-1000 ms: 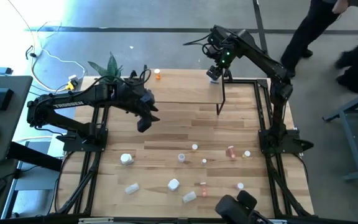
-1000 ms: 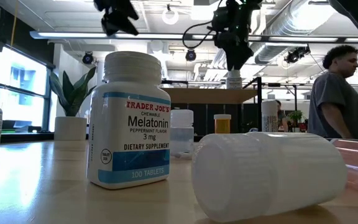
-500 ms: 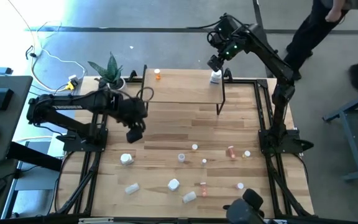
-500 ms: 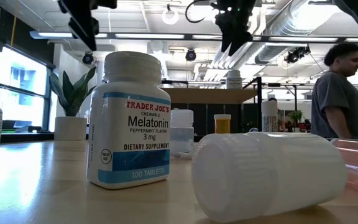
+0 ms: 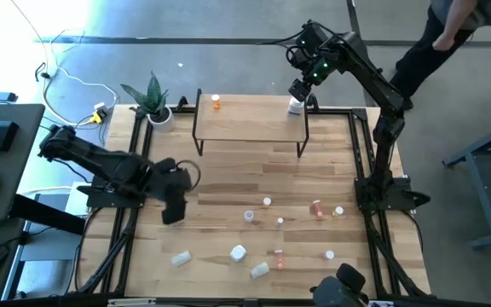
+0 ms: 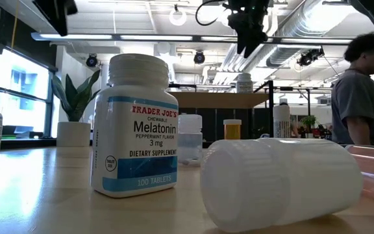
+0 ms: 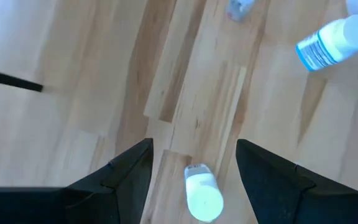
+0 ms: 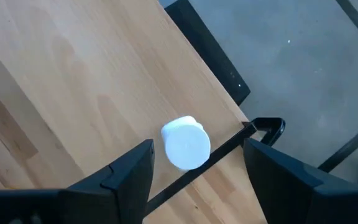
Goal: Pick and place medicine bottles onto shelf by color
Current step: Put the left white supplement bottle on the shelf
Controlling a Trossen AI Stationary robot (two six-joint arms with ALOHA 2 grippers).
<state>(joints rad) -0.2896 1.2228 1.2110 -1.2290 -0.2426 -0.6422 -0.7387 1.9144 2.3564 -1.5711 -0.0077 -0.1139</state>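
Right hand (image 5: pixel 301 89) gapes above a shelf-corner bottle (image 8: pixel 186 142); nearest label (image 6: pixel 143 138) reads "Trader Joe's Melatonin 3 mg".

Two bottles (image 5: pixel 216 103) on one shelf (image 5: pixel 250 119); eleven on the table (image 5: pixel 228 175).

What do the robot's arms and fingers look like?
Both arms are dark, almost black, built from jointed tube-like sections. The left arm ends in a chunky dark left gripper. The right arm carries looping black cables and a small green light near the right gripper. The fingers are flat, dark and wedge-shaped.
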